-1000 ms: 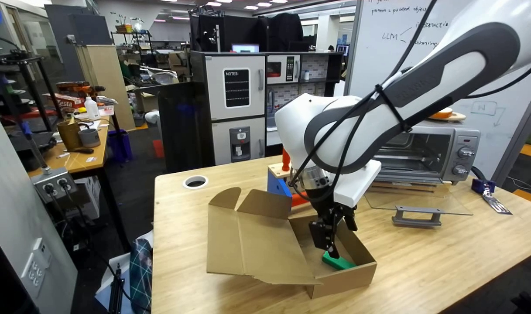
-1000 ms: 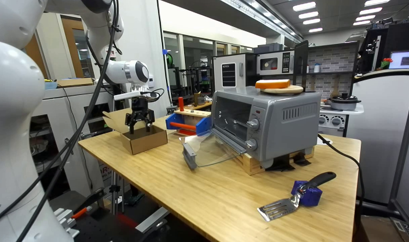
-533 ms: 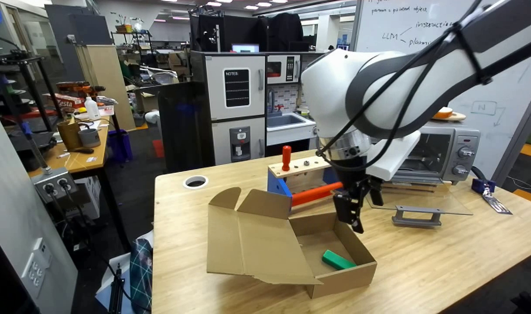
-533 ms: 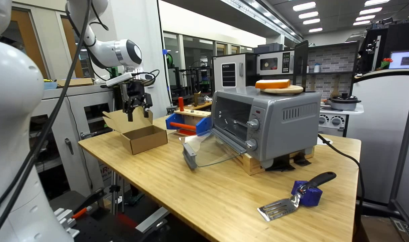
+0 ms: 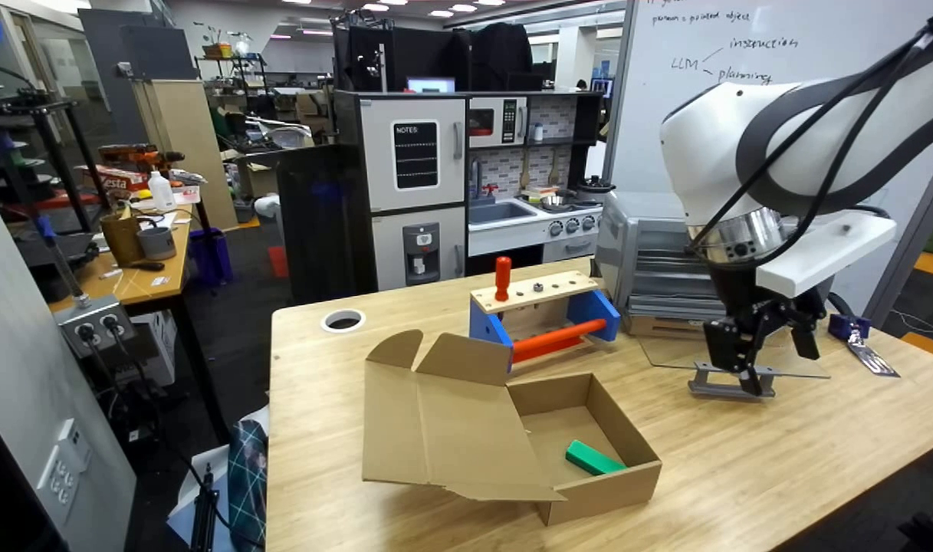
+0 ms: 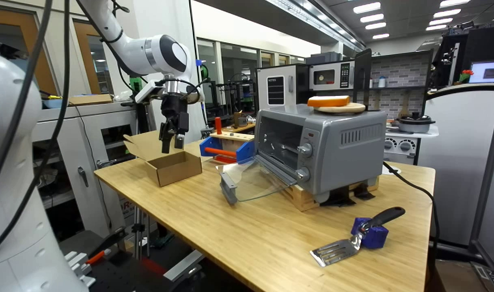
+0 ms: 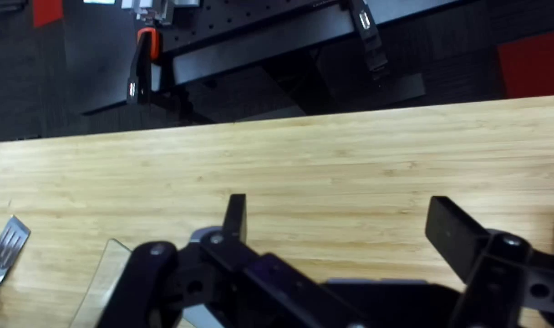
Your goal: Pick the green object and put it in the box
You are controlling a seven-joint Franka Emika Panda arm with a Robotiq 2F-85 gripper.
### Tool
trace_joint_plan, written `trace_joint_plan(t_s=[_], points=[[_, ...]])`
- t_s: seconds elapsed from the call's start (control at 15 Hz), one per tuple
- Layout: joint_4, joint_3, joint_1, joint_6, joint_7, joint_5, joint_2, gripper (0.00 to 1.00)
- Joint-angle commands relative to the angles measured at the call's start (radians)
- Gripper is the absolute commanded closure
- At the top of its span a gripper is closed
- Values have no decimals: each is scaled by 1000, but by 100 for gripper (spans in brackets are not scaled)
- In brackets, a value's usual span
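Matt cardboard box (image 5: 606, 492), smooth wooden table (image 5: 742, 452)

Green block (image 5: 595, 458) lay inside the open box (image 5: 604, 500), low, right of centre.
Gripper (image 5: 778, 367) hung jaws apart, right of frame, well apart from the box; red-and-blue toy bench (image 5: 554, 290) stood near mid-frame.

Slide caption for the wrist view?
Open gripper, holding nothing, above the wooden tabletop; slotted spatula at the picture's left edge.
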Motion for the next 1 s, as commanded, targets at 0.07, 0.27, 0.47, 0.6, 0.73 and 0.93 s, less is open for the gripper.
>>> trace_joint_plan(t_s=[0.07, 0.27, 0.47, 0.6, 0.73, 0.93], points=[[-104, 12, -58, 55, -30, 139, -111, 0], [-127, 15, -67, 54, -34, 187, -150, 0], [-102, 23, -68, 25, -12, 161, -130, 0], [-107, 23, -69, 29, -12, 163, -132, 0], [-108, 23, -69, 30, -12, 163, -132, 0], [-108, 23, -69, 31, -12, 163, -132, 0]])
